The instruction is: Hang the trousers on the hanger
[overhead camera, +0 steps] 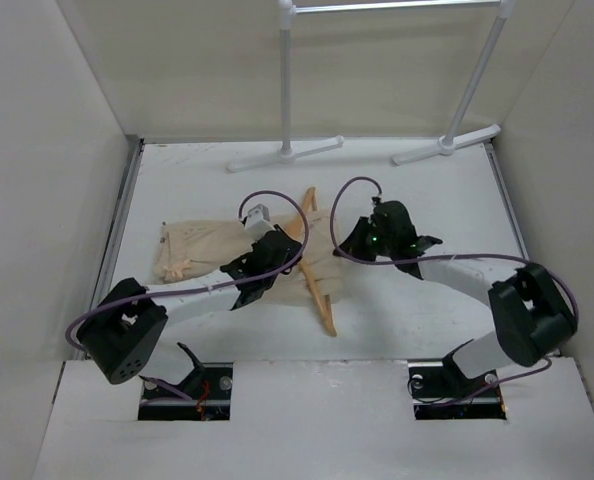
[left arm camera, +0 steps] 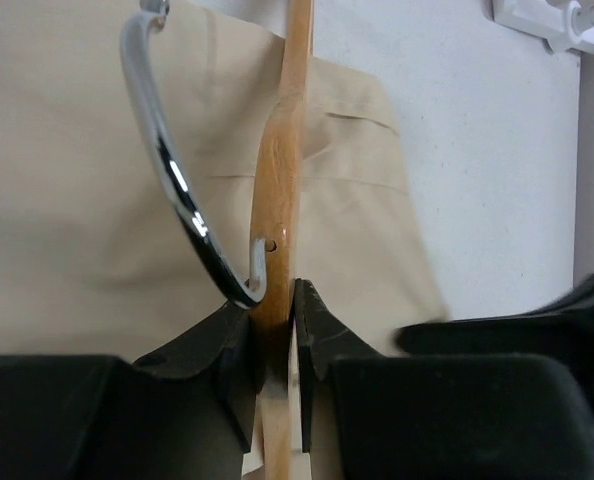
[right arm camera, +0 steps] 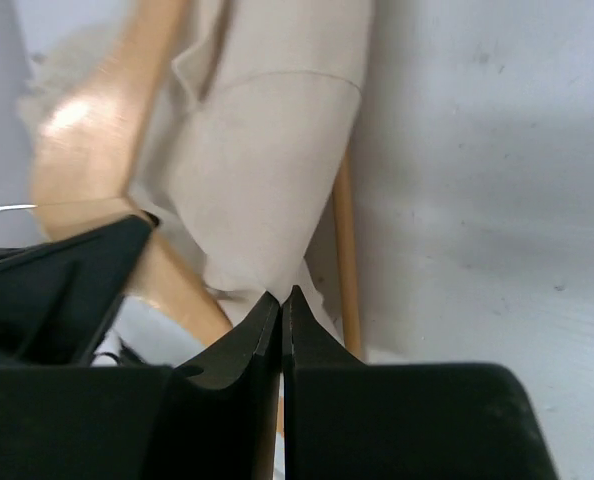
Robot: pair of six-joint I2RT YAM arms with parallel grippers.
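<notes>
The beige trousers (overhead camera: 192, 248) lie flat across the middle of the table, threaded through the light wooden hanger (overhead camera: 320, 290). The hanger lies tilted over them, its hook end hidden behind my left gripper. My left gripper (overhead camera: 282, 245) is shut on the hanger's wooden top (left arm camera: 277, 200) just below the chrome hook (left arm camera: 167, 170), with the trousers (left arm camera: 67, 230) behind it. My right gripper (overhead camera: 355, 240) is shut on a pinch of trouser cloth (right arm camera: 267, 170) at the right end, beside the hanger's lower bar (right arm camera: 345, 260) and its wooden arm (right arm camera: 87, 140).
A white clothes rack stands at the back, with two poles (overhead camera: 285, 80) (overhead camera: 474, 85) and flat feet (overhead camera: 447, 145) on the table. White walls close in the left, right and back. My right gripper's black body (left arm camera: 537, 330) shows in the left wrist view.
</notes>
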